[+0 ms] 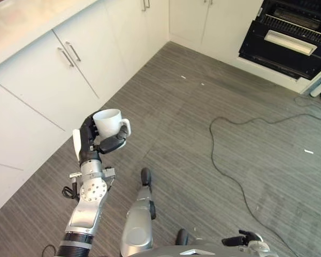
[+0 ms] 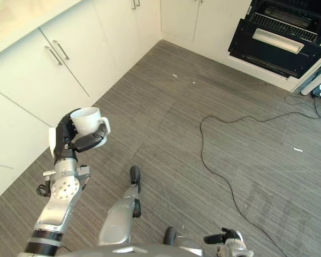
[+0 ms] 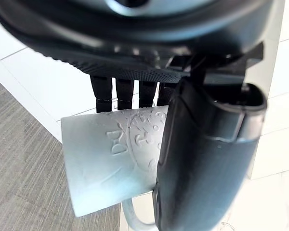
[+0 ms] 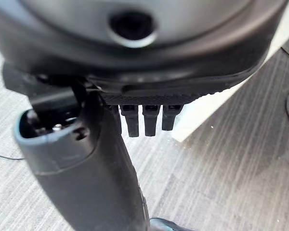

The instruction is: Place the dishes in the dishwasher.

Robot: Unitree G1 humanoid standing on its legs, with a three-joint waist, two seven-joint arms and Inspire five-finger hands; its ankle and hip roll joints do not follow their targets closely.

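White mug (image 1: 108,122) held upright above grey floor (image 1: 214,160), beside white cabinets (image 1: 48,80); embossed lettering on mug wall, not legible. Left hand (image 1: 91,140) raised, fingers and thumb clamped round mug, handle facing away from cabinets. Right hand (image 1: 241,239) low by the body, fingers straight in right wrist view. Dishwasher (image 1: 289,37) open, well apart across floor.

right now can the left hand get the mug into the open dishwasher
Probably not yet: the left hand grips the white mug beside the cabinets, while the open dishwasher stands far across bare floor.
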